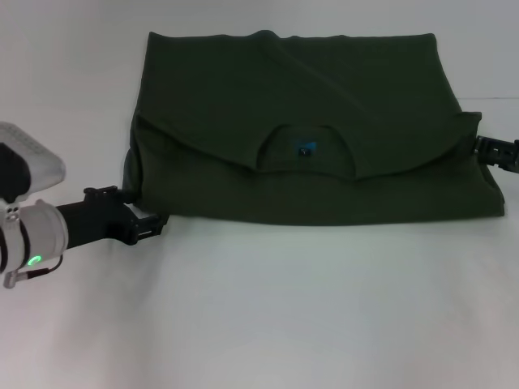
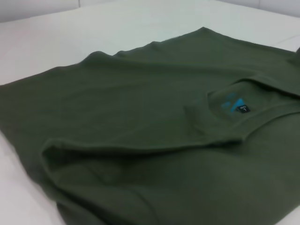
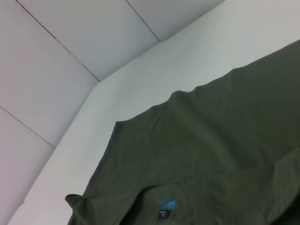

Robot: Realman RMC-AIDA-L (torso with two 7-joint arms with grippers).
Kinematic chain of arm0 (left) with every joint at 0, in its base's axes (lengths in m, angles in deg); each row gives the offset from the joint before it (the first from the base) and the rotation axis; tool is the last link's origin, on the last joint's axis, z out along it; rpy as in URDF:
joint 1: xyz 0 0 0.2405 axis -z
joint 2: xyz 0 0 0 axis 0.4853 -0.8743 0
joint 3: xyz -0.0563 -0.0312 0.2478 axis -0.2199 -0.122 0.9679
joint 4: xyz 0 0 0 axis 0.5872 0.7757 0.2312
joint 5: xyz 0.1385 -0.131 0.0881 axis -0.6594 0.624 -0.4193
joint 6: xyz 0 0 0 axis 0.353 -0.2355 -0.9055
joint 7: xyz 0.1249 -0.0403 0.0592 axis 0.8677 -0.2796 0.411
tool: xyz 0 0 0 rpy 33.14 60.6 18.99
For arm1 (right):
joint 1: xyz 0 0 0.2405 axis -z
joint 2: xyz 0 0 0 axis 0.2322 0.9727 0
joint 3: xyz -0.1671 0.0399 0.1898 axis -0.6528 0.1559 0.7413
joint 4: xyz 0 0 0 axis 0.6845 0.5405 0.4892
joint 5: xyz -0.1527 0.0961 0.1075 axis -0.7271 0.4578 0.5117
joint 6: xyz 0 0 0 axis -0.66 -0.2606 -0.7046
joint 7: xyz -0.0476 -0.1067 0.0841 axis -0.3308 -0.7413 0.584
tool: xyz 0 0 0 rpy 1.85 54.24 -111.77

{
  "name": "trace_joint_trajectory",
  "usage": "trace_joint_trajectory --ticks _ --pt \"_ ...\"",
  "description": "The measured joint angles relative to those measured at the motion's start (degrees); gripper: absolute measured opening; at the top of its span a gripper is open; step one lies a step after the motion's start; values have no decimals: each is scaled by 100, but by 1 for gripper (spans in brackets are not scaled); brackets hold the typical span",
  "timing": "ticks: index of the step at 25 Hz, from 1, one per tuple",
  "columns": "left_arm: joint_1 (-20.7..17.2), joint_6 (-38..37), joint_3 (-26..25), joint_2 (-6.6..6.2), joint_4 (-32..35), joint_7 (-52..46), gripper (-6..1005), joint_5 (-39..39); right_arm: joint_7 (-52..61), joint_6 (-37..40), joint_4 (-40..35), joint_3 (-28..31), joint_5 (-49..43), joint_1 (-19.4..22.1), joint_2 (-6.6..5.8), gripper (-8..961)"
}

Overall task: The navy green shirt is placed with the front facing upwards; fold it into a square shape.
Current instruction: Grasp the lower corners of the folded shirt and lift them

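Observation:
The navy green shirt (image 1: 292, 105) lies folded into a wide rectangle on the white table, filling the far half of the head view. Its upper part is turned down toward me, so the collar and the small blue neck label (image 1: 306, 149) face up near the middle. The label (image 2: 234, 104) also shows in the left wrist view, and in the right wrist view the label (image 3: 165, 206) sits low on the cloth. My left gripper (image 1: 142, 220) sits low at the shirt's near left corner. My right gripper (image 1: 489, 151) is at the shirt's right edge, mostly cut off.
The white table (image 1: 284, 316) runs from the shirt's near edge to the front of the head view. Grey wall panels (image 3: 70, 56) stand behind the table's far edge in the right wrist view.

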Motion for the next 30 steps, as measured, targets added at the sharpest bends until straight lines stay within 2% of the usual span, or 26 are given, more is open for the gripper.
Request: trace_joint_trajectory --ticks 3,15,20,24,28,30 --pt "62 127 162 -9 -44 -27 603 -13 1 -2 27 9 3 29 2 746" --pt "128 246 237 -31 35 -364 565 -93 -15 -11 25 63 0 135 2 745" --pt "143 299 263 -19 37 -411 331 -179 -12 30 9 63 -7 187 -16 743" --pt "143 300 266 -12 37 -424 200 -182 1 32 7 56 -19 205 -46 741" --pt "144 269 266 -19 64 -445 91 -186 111 -8 20 -21 -189 180 -143 734" --pt "130 227 270 -20 134 -475 47 -187 349 -40 14 -50 -573 105 -212 731"
